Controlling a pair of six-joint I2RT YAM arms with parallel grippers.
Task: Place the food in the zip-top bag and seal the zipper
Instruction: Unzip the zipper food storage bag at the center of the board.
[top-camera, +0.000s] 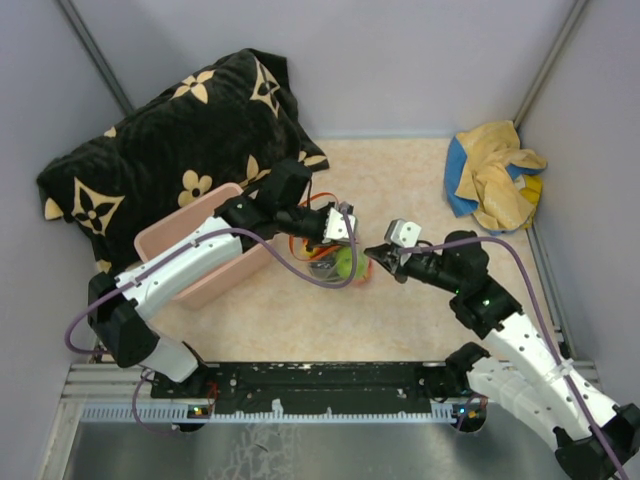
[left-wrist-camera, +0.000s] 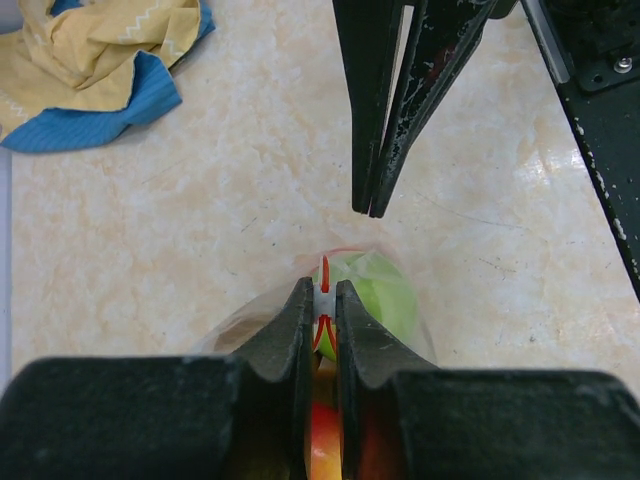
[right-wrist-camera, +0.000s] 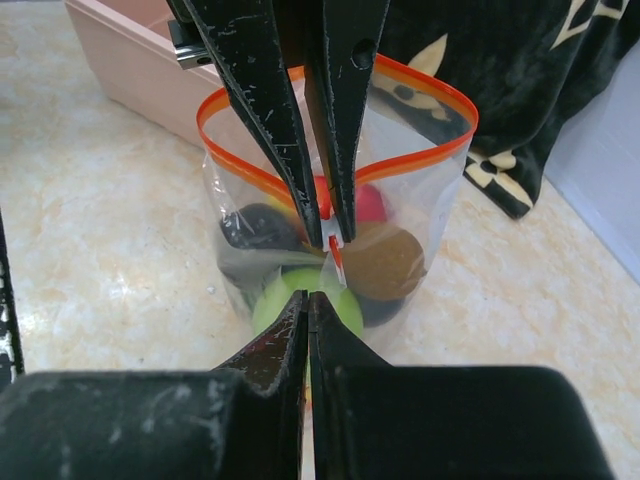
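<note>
The zip-top bag (right-wrist-camera: 420, 200) stands upright mid-table, also seen from above (top-camera: 345, 265). Its mouth gapes in a loop edged by the orange-red zipper (right-wrist-camera: 440, 150). Inside lies the food: a green piece (right-wrist-camera: 345, 308), a brown ball (right-wrist-camera: 385, 262), a red one (right-wrist-camera: 372, 205) and a dark one (right-wrist-camera: 255, 228). My left gripper (left-wrist-camera: 320, 290) comes down from above and is shut on the near end of the zipper (left-wrist-camera: 323, 272). My right gripper (right-wrist-camera: 308, 297) is shut with nothing in it. Its tips (left-wrist-camera: 368, 208) stop just short of the bag, facing the left fingers (right-wrist-camera: 340, 200).
A pink tub (top-camera: 180, 250) sits left of the bag, under the left arm. A black patterned pillow (top-camera: 180, 130) fills the back left corner. A yellow and blue cloth (top-camera: 495, 175) lies crumpled at the back right. Grey walls close in the table.
</note>
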